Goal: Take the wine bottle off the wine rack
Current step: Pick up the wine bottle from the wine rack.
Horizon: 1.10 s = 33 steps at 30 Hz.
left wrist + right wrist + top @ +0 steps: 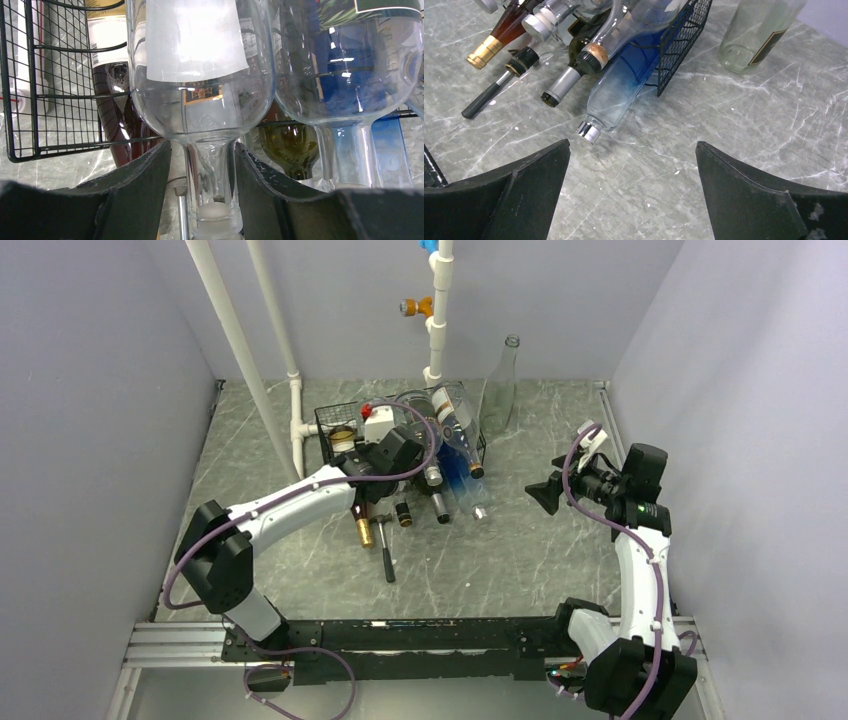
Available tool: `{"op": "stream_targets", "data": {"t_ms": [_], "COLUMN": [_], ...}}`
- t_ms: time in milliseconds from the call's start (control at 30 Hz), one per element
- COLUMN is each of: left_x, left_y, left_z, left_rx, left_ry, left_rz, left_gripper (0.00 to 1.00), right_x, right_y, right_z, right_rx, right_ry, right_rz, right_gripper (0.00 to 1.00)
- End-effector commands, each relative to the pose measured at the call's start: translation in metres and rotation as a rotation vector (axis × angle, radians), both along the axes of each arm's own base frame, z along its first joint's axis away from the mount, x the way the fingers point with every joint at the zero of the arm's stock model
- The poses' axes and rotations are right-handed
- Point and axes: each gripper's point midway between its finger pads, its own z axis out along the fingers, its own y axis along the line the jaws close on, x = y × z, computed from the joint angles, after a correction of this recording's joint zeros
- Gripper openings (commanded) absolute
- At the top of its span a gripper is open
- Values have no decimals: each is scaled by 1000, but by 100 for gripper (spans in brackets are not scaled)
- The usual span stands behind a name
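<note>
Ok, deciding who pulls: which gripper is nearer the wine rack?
Left. The left gripper straddles the neck of a clear bottle in the wine rack; the right gripper hangs apart, to its right.

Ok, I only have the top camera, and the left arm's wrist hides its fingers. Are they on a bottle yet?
Observer: Not clamped. In the left wrist view the left gripper straddles the neck of the clear bottle, and a gap shows beside the neck on one side.
Operator: And the right arm, is it carrying anything?
Observer: No. Its wrist view shows the right gripper open over bare table, nothing between its fingers, short of the rack.
</note>
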Motion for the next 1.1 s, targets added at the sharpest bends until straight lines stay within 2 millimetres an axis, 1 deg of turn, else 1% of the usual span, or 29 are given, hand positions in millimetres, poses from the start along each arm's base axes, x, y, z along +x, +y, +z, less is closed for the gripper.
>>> {"op": "stream_targets", "data": {"t_ms": [0,300,733,900,1067], "left_x": [6,11,16,16,14], "left_y": [2,2,0,1,3], "left_z": [-3,-8,-14,-14,-8], "left_rx": [-3,15,43,44,31], "left_ry": [-30,-46,-39,-42,-51], "left_rz": [51,73,87,89,92], "left_gripper": [55,59,58,51,37], "right_x": [2,2,3,4,4], "right_y": [4,5,4,4,3], "right_z": [10,10,7,7,7], "right_rx": [-14,-21,-29,-32,-36], "right_ry": [-54,-57,-52,-51,-52], "right_rz": [30,37,31,30,26], "right_gripper": [100,100,100,100,100]}}
